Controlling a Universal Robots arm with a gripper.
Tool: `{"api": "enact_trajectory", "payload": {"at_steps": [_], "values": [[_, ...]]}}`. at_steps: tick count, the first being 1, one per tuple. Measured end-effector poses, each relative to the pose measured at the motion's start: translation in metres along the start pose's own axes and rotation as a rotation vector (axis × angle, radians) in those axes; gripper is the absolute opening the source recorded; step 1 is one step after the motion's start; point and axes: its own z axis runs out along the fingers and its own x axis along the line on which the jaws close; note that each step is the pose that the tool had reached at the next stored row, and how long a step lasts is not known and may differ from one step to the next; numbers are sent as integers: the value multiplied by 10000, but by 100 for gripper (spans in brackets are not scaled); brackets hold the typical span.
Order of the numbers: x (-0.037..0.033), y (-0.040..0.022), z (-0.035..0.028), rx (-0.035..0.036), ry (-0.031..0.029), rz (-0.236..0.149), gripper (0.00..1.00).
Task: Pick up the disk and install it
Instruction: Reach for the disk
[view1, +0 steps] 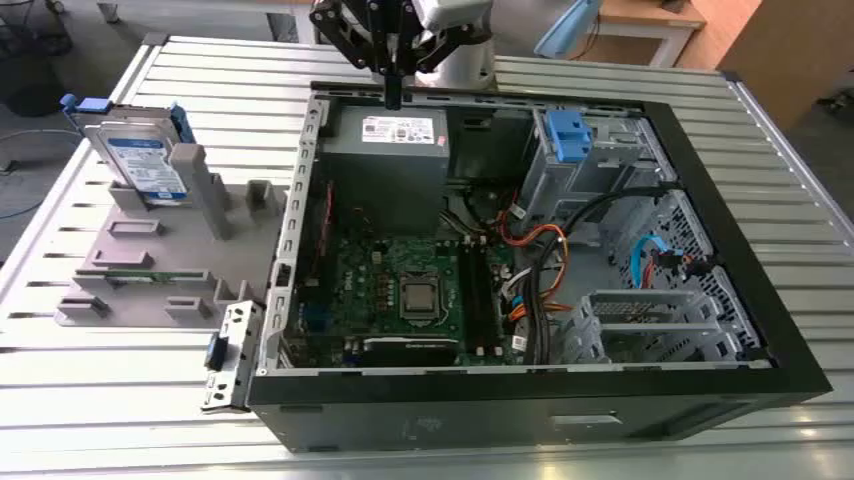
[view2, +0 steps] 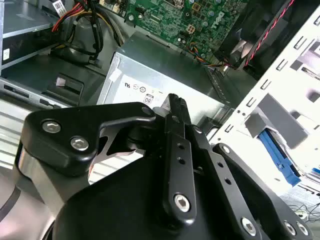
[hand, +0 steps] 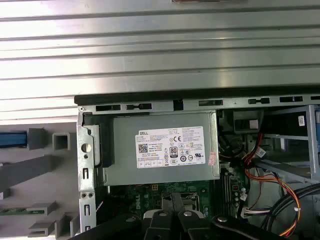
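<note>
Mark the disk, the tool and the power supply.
disk (view1: 144, 165): exterior view, on its white-and-blue label.
tool (view1: 392, 99): exterior view, at its fingertips.
power supply (hand: 170, 147): first wrist view, on its white sticker.

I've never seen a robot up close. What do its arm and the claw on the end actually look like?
The gripper is matt black, built from flat jointed bars pinned with round silver screws. It tapers to slim black fingers with ridged tips. Behind it, the arm is a smooth, rounded, pale grey tube.
</note>
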Motion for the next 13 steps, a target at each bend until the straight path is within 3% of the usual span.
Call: {"api": "enact_trajectory", "payload": {"at_steps": [13], "values": [[43, -4, -1, 0, 0, 0, 11]]}}
